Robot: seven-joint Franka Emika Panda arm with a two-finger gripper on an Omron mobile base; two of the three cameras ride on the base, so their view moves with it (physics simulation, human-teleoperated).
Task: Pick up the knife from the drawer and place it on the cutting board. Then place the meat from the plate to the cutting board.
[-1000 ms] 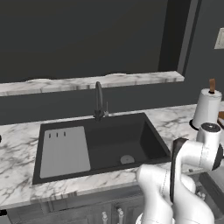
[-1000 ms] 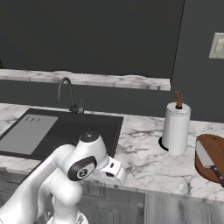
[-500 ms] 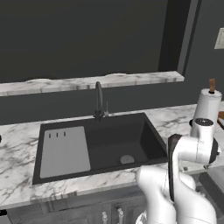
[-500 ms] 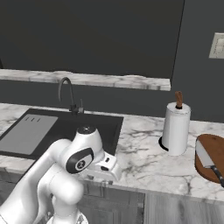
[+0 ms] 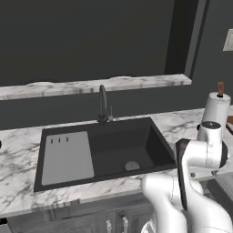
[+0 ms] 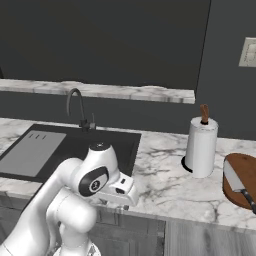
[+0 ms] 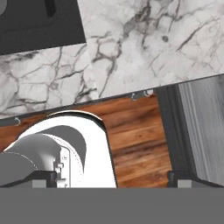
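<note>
The knife (image 6: 235,178), with a pale blade and a dark handle, lies flat on the reddish-brown cutting board (image 6: 246,167) at the counter's far right. My hand (image 6: 120,192) hangs at the counter's front edge, well left of the board. My gripper (image 7: 116,180) is open and holds nothing. Below it lie the marble counter edge (image 7: 144,48) and wooden floor (image 7: 135,135). A grey weathered-wood front (image 6: 210,240) sits under the counter; I cannot tell whether it is the drawer. The meat and the plate are out of view.
A paper towel roll (image 6: 201,147) stands on the counter between my arm and the board. A dark sink (image 5: 123,148) with a faucet (image 5: 103,107) and a grey ribbed drainboard (image 5: 67,157) fills the left. A marble ledge (image 6: 125,91) runs along the back wall.
The arm has swung slightly left, away from the board, with the hand staying near the counter's front edge. The jaws stay open. The knife has not moved.
</note>
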